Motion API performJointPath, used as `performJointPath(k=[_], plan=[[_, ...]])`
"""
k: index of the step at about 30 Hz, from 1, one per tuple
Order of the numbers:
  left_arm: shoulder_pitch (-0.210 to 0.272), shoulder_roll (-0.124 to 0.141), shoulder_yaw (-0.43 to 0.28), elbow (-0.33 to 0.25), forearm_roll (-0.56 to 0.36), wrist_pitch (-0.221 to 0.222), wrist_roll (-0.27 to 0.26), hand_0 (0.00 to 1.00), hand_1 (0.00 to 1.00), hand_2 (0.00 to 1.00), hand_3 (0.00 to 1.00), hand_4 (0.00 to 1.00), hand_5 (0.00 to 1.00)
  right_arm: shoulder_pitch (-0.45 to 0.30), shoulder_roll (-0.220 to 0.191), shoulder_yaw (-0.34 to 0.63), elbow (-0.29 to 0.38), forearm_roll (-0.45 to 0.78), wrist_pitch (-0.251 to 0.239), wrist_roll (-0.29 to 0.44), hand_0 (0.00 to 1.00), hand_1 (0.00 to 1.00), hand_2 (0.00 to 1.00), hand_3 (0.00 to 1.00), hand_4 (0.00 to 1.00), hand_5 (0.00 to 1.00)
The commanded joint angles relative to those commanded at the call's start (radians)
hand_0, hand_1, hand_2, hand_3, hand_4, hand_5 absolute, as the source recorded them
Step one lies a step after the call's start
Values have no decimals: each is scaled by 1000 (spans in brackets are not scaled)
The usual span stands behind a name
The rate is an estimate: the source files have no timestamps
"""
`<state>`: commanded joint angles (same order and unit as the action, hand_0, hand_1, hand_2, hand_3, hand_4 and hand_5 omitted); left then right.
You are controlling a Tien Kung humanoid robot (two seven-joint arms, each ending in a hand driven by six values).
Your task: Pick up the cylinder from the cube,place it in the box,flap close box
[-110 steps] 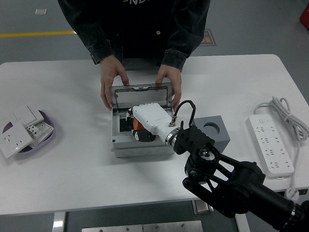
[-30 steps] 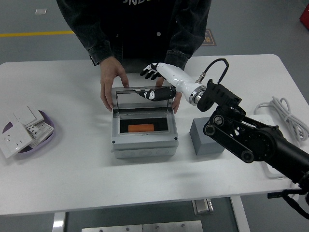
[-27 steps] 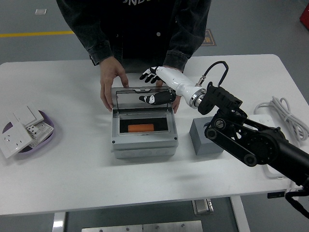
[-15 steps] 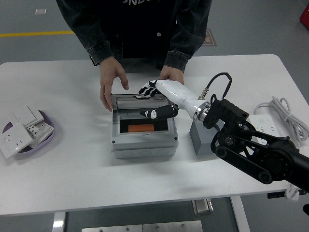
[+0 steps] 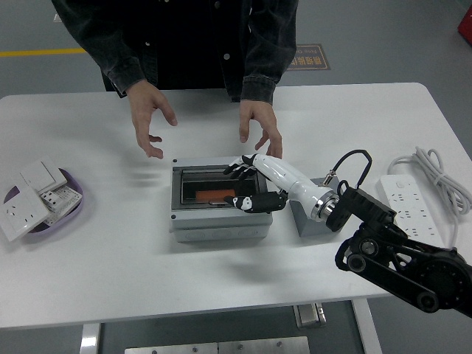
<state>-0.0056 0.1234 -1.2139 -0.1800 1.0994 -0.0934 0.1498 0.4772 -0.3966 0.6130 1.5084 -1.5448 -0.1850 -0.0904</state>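
White table [image 5: 221, 273], socket tray [image 5: 40, 199] left, power strip [image 5: 409, 210] right, box [image 5: 220, 210] central

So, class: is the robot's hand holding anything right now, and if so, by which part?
Nothing is held. The right hand is open and turned on its side over the box flap; the orange cylinder lies inside, ungrasped.

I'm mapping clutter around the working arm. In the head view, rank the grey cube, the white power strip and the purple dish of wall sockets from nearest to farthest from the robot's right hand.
1. Grey cube, just right of the right hand.
2. White power strip, far right.
3. Purple dish of wall sockets, far left.
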Motion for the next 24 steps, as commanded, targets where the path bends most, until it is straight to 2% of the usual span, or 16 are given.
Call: performJointPath(k=[7, 11, 15, 16, 24], plan=[[-2, 2, 0, 0, -2, 0, -3, 639, 664, 579, 644, 725, 306, -56, -9, 129, 21, -30, -4, 9, 613, 633, 662, 694, 705, 362], [1, 3, -1, 0, -3, 0, -3, 639, 663, 579, 643, 725, 308, -132, -12, 264, 29, -62, -16, 22, 612, 630, 663, 695, 710, 362], [5, 4, 2, 0, -6, 1, -2, 639, 663, 579, 643, 725, 308, -204, 7, 403, 9, -50, -26, 56, 612, 630, 663, 695, 710, 362], [7, 3, 4, 0, -8, 1, -1, 639, 663, 579, 643, 725, 308, -233, 22, 462, -10, -21, -28, 83, 612, 630, 663, 695, 710, 362], [16, -3, 17, 0, -25, 2, -3, 639, 664, 579, 642, 726, 311, -357, 127, 732, -100, 176, -1, 246, 597, 622, 656, 684, 708, 339]])
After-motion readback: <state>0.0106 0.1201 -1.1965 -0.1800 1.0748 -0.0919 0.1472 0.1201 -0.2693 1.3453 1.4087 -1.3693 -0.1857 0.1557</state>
